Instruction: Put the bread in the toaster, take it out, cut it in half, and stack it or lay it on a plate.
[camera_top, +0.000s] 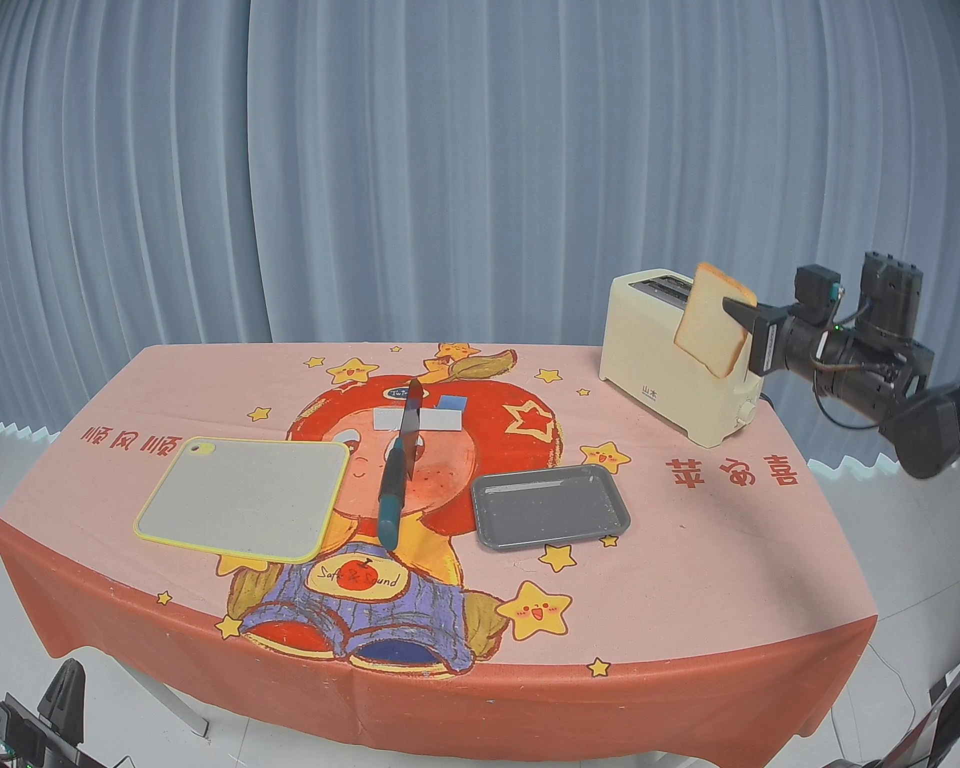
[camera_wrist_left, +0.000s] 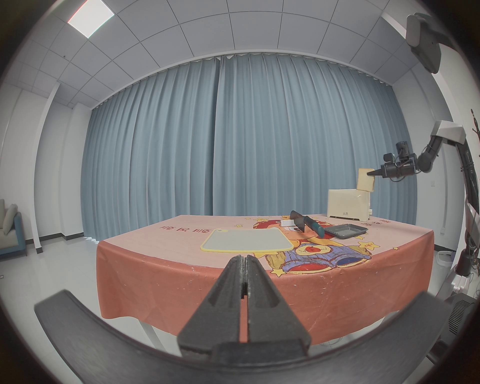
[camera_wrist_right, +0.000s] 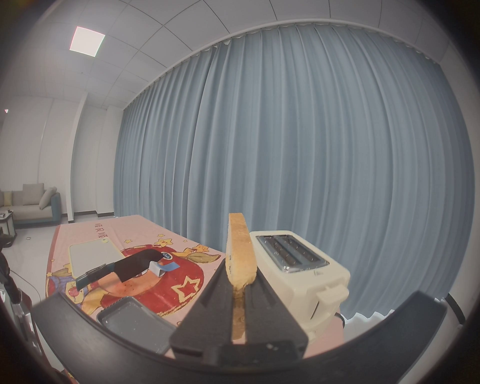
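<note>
- A cream two-slot toaster (camera_top: 672, 352) stands at the far right of the pink cartoon-print tablecloth (camera_top: 700, 570), its slots bare.
- A dark grey rectangular tray (camera_top: 550, 507) lies near the middle. A pale grey cutting board with a yellow rim (camera_top: 245, 497) lies to the left.
- Between them a teal-handled knife (camera_top: 398, 470) leans with its blade on a small white-and-blue block (camera_top: 430, 415).
- The right gripper (camera_top: 742, 316) pinches an upright slice of pale toast bread (camera_top: 713, 320) by its upper right edge, in the air above the toaster's right end. It seems to hang beside the slots, not straight over them.
- The left gripper (camera_wrist_left: 245, 272) is low, off the table's near edge, with its fingers pressed together on nothing.
</note>
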